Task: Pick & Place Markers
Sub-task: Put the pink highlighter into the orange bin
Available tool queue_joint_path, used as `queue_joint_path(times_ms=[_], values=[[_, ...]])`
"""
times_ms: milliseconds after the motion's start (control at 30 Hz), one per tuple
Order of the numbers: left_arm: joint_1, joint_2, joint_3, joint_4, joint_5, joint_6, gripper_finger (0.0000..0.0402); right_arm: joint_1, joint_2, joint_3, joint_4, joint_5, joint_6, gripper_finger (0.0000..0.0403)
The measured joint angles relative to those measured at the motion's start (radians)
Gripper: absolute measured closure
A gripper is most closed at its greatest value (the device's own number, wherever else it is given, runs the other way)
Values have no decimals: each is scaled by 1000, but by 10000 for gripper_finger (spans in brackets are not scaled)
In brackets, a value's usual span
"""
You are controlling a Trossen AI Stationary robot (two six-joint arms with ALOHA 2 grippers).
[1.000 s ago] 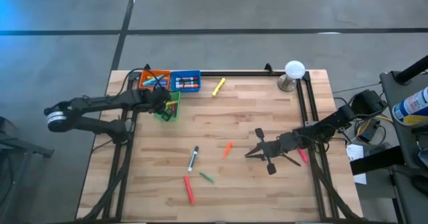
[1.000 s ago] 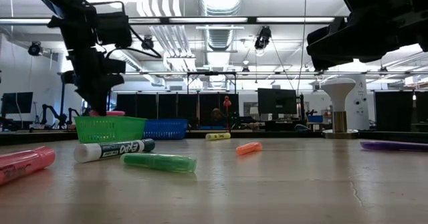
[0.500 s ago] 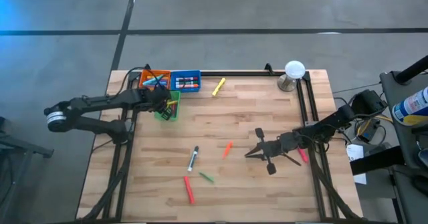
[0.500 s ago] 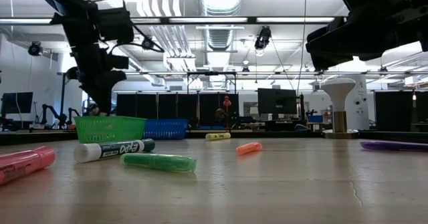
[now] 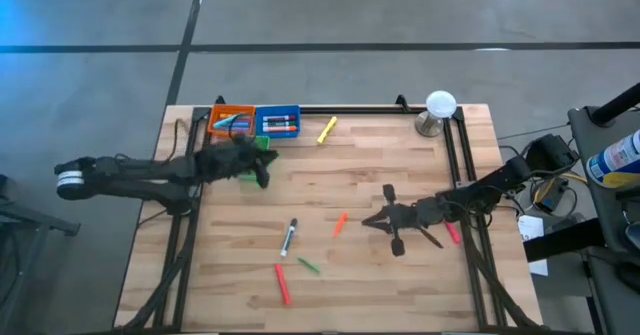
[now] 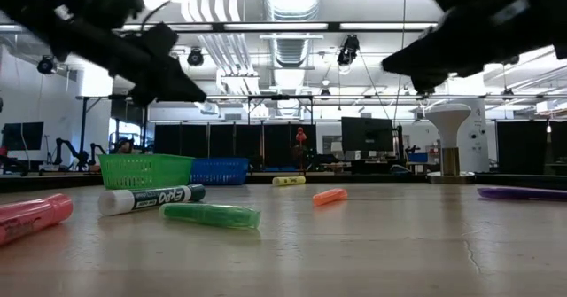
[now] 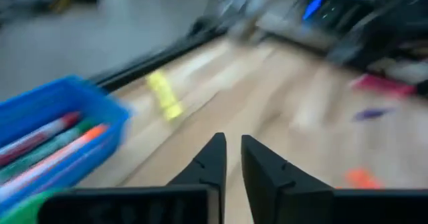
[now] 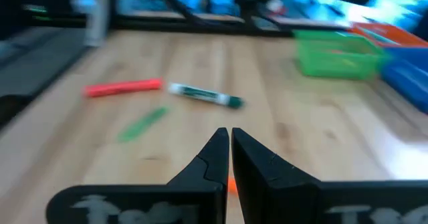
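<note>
Several markers lie loose on the wooden table: a yellow one [image 5: 327,129], an orange one [image 5: 340,223], a white-barrelled one with a green cap [image 5: 289,236], a green one [image 5: 308,265] and a red one [image 5: 282,283]. More markers lie in the orange bin [image 5: 230,120] and the blue bin [image 5: 278,122]. My left gripper [image 5: 263,177] hangs over the green bin [image 5: 263,146] and hides most of it. Its fingers [image 7: 231,144] stand a narrow gap apart with nothing between them. My right gripper [image 5: 368,222] hovers shut [image 8: 229,134] just right of the orange marker.
A white mushroom-shaped stand [image 5: 440,110] sits at the far right corner. Black rails run along the table's far edge and down both sides. A pink marker [image 5: 453,232] lies under my right arm. A purple marker [image 6: 523,192] lies at the right.
My left gripper has tipped up from pointing down into the green bin to nearly level, and has swung a little toward the table's right. A pink marker that showed at the bin's rim below its fingers is no longer seen there.
</note>
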Motion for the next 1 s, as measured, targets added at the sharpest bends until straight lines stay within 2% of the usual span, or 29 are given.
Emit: queue_joint_path(times_ms=[133,233,300,400,500,633,733,867,1000], values=[[-42,12,-181,402,10,-5,378,-74,1,111,-247,57,71,390],[-43,23,-276,573,10,-5,389,-154,18,209,-463,84,114,390],[-43,24,-317,633,9,-5,394,-212,35,267,-582,90,127,390],[-43,23,-326,620,6,-6,397,-285,51,357,-804,46,187,385],[-43,31,-325,602,9,-5,397,-311,56,458,-1092,14,290,360],[-43,32,-325,602,9,7,397,-274,56,576,-1466,0,462,311],[-43,32,-325,602,10,4,397,-214,55,625,-1697,-51,661,277],[-44,32,-325,593,11,-1,397,-100,55,619,-1854,-120,948,248],[-44,32,-325,593,13,-3,397,13,55,557,-1880,-147,1168,238]])
